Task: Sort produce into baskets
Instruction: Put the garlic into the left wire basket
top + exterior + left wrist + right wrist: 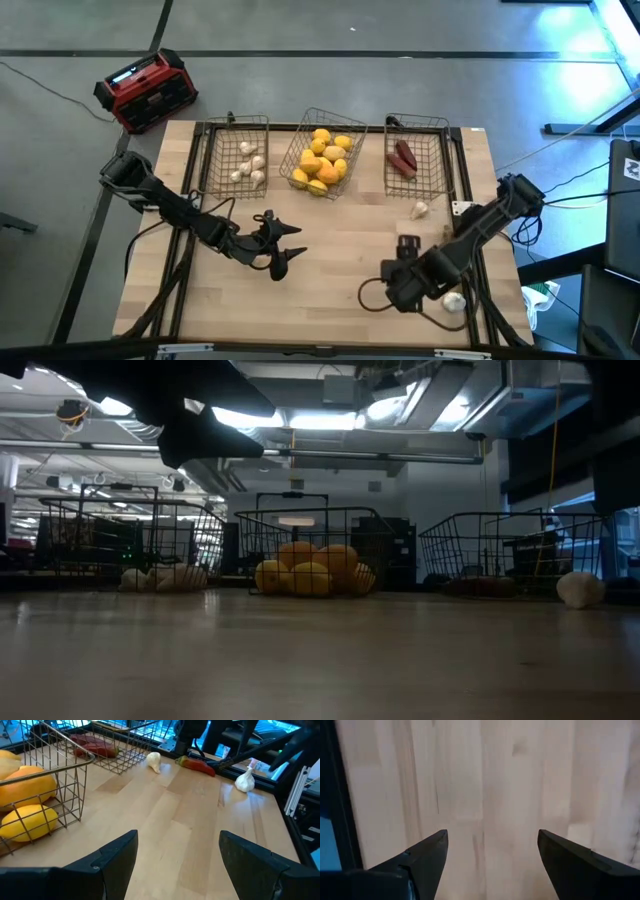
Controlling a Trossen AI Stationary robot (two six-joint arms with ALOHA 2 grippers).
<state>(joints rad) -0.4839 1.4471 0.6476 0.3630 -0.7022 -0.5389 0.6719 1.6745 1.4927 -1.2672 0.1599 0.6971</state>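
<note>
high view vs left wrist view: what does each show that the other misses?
Only the high view: the red-and-black box off the table, the wire-mesh basket of white bulbs and the right gripper, open. Only the left wrist view: a dark red elongated piece lying loose on the table. Both: the open left gripper, the basket of yellow ovals and the loose white bulb.
</note>
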